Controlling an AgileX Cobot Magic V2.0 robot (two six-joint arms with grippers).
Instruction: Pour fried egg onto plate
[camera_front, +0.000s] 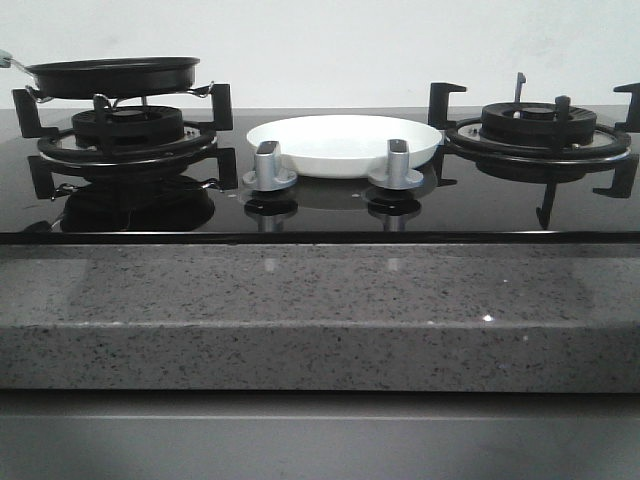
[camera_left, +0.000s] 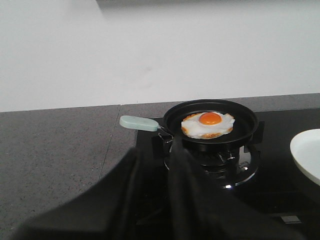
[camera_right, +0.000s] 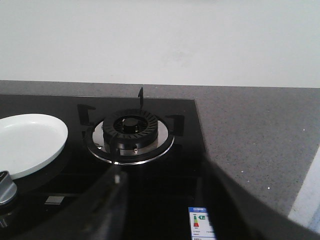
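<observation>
The fried egg (camera_left: 208, 125), white with an orange yolk and browned edges, lies in a black frying pan (camera_left: 211, 124) on the left burner. In the front view the pan (camera_front: 112, 75) shows side-on and its rim hides the egg. The pan's pale green handle (camera_left: 139, 123) points away from the plate. The white plate (camera_front: 343, 143) rests on the glass hob between the two burners, and its edge (camera_left: 307, 155) also shows in the left wrist view. My left gripper (camera_left: 156, 157) hangs open short of the pan, holding nothing. My right gripper (camera_right: 160, 180) is open in front of the right burner.
The bare right burner (camera_right: 131, 131) with its black grate stands beside the plate (camera_right: 27, 142). Two silver knobs (camera_front: 270, 166) (camera_front: 397, 164) stand in front of the plate. A grey stone counter (camera_front: 320, 310) surrounds the hob. A white wall rises behind.
</observation>
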